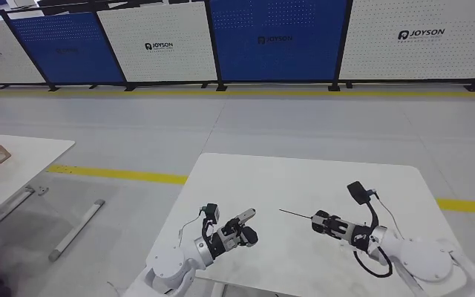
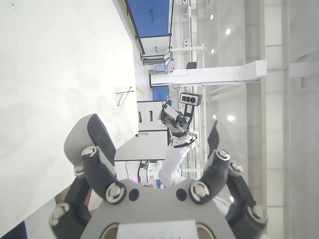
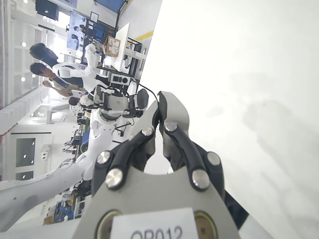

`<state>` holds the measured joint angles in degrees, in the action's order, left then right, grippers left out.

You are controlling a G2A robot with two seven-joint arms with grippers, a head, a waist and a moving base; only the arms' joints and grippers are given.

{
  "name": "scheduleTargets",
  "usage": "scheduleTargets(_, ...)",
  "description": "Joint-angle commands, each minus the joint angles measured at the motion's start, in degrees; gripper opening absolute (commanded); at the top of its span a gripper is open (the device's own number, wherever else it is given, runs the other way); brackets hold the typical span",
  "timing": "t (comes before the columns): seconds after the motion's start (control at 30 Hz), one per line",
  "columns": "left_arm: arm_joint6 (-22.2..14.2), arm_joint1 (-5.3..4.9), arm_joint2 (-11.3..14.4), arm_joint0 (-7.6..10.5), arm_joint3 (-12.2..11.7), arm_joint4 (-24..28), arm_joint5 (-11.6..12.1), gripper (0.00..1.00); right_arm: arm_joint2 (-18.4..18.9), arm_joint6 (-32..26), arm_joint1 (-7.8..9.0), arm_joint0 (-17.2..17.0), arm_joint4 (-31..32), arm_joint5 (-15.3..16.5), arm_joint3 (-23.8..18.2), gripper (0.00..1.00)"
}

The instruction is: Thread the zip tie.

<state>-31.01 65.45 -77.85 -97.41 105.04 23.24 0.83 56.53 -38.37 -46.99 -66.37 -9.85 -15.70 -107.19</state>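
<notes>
Hovering over the near-left part of the white counter [image 1: 297, 178], the left arm was bent at the elbow with its forearm aimed across at the other arm. Its tool [image 1: 249, 225] was spread wide, with nothing between the pads [image 2: 99, 135]. The right arm faced it from the near-right side, wrist turned inward. Its tool [image 1: 319, 220] was pinched tight on one end of a thin black zip tie [image 1: 295, 214]. The tie stuck out nearly level toward the left tool, its free tip stopping short of it. A few loose zip ties [image 2: 124, 96] lay crossed on the counter near its edge.
</notes>
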Motion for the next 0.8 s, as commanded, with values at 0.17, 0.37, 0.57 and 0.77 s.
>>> scheduleTargets(0.17, 0.00, 0.00, 0.00, 0.00, 0.00, 0.00, 0.00, 1.00, 0.16, 0.00, 0.04, -0.12, -0.04, 0.11, -0.05, 0.00)
scheduleTargets(0.37, 1.12, 0.44, 7.04, 2.67, 1.64, -6.39, -2.12, 1.00, 0.16, 0.00, 0.04, -0.12, -0.04, 0.11, -0.05, 0.00)
scheduleTargets(0.57, 8.18, 1.71, 13.71, 7.71, -1.36, -9.72, -0.12, 1.00, 0.16, 0.00, 0.04, -0.12, -0.04, 0.11, -0.05, 0.00)
scheduleTargets(0.77, 8.18, 1.71, 13.71, 7.71, -1.36, -9.72, -0.12, 1.00, 0.04, -1.36, -0.07, -0.60, -0.57, 1.05, 0.44, 0.00)
